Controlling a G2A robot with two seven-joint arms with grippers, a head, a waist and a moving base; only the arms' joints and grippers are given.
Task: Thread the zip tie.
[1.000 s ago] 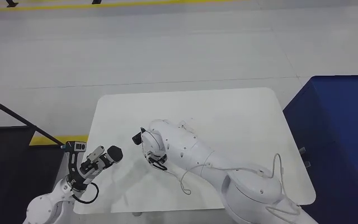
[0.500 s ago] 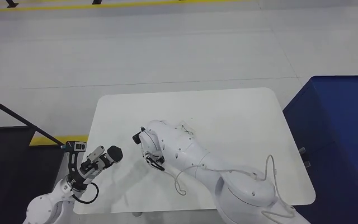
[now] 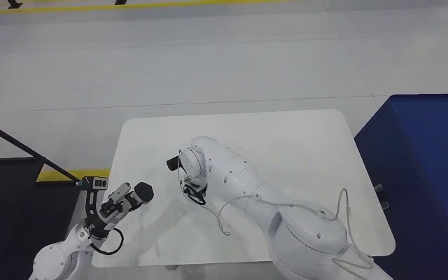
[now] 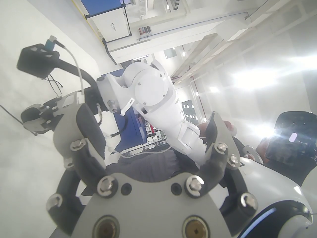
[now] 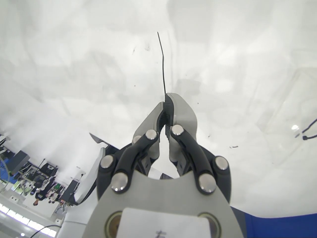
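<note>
Pinching zip tie [image 5: 164, 75]: right gripper [image 5: 168, 99].

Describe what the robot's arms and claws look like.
The right arm and the left arm are smooth white shells with rounded joints. A thin white cable loops off the right arm, and a black cable curls at the left wrist. The right claw and the left claw have grey metal plates, silver bolts, black linkages and dark finger pads.
</note>
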